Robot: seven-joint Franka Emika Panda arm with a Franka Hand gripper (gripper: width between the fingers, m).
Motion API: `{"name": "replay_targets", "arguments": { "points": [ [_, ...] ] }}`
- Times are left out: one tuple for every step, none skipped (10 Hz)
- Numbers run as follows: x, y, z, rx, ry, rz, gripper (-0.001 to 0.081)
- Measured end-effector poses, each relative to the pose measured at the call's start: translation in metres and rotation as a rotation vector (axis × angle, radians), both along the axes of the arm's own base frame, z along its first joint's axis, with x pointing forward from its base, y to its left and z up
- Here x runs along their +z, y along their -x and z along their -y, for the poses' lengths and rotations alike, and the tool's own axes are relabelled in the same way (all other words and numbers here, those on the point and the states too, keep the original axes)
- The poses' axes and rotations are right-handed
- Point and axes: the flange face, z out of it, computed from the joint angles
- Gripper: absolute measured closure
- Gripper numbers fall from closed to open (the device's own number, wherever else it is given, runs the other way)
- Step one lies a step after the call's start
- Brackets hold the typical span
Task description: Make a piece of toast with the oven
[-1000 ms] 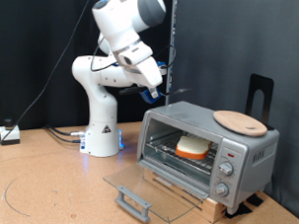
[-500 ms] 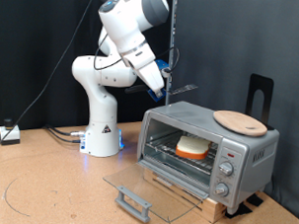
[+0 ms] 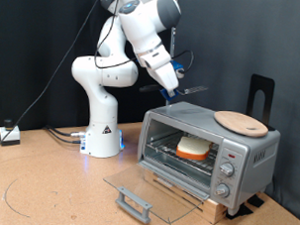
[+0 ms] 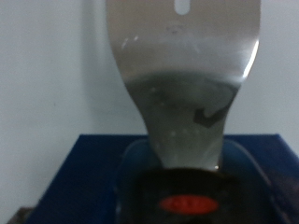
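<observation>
The silver-grey oven (image 3: 208, 149) stands at the exterior view's right with its glass door (image 3: 137, 188) folded down open. The piece of toast (image 3: 193, 147) lies on the wire rack inside. My gripper (image 3: 174, 89) hangs above the oven's top left corner, shut on a metal spatula (image 3: 192, 90) whose blade points towards the exterior view's right. In the wrist view the spatula's shiny blade (image 4: 182, 65) runs out from its black handle (image 4: 187, 198), with a blue base on either side of the handle.
A round tan wooden plate (image 3: 240, 122) lies on the oven's top. A black stand (image 3: 261, 94) rises behind the oven. The robot's white base (image 3: 102, 131) stands at the back, with cables (image 3: 60, 132) beside it on the brown table (image 3: 48, 188).
My gripper has swung towards the exterior view's right with the spatula, still above the oven's top left corner. Toast, oven and plate have not moved.
</observation>
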Motion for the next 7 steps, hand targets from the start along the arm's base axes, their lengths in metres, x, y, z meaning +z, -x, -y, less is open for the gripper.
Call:
{"name": "replay_targets", "arguments": {
  "points": [
    [-0.001, 0.003, -0.011, -0.003, 0.009, 0.004, 0.041],
    [-0.003, 0.005, -0.02, -0.002, 0.018, 0.001, 0.041],
    [-0.006, 0.006, -0.025, 0.003, 0.027, -0.003, 0.041],
    [-0.009, 0.007, -0.028, 0.009, 0.037, -0.008, 0.041],
    [-0.012, 0.007, -0.029, 0.012, 0.045, -0.015, 0.041],
    [-0.016, 0.008, -0.031, 0.015, 0.055, -0.024, 0.041],
    [-0.02, 0.009, -0.033, 0.02, 0.063, -0.033, 0.041]
  ]
}}
